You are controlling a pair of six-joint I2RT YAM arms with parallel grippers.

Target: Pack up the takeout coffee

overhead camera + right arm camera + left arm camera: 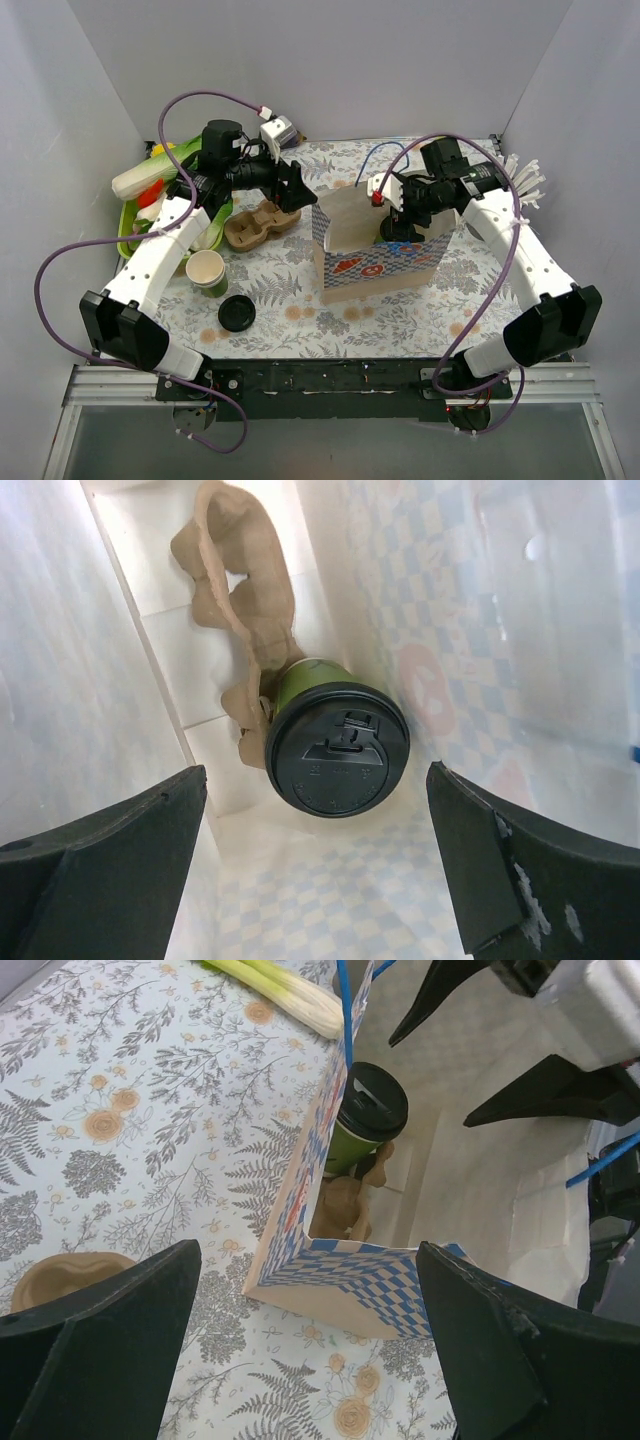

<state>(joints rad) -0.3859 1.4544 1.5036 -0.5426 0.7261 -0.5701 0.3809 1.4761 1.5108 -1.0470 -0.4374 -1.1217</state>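
**Q:** Where is the takeout coffee (pixel 338 750)?

**A:** At the bottom of the patterned paper bag (pixel 375 265), which stands open-topped near the centre of the table. The green cup, black lid uppermost, sits at one end of a brown pulp carrier (pixel 245 590) that lies along the bag floor. The cup is close to the printed side wall. Whether it is fully seated in a carrier well cannot be told.

**Q:** How does the right gripper (pixel 315 780) stand relative to the cup?

**A:** It is poised at the bag's mouth, pointing down. Its fingers (pixel 110 860) are spread wide. In the right wrist view the lid appears between them, lower down in the bag, and neither finger touches the cup.

**Q:** And the left gripper (pixel 308 1250)?

**A:** It is outside the bag, above its left edge, jaws likewise apart and holding nothing. From its camera the cup is visible inside the bag, beyond the near rim.

**Q:** What else lies on the table?

**A:** A second carrier (pixel 258 225), a lidless green cup (pixel 207 270) and a loose black lid (pixel 237 314), all left of the bag.
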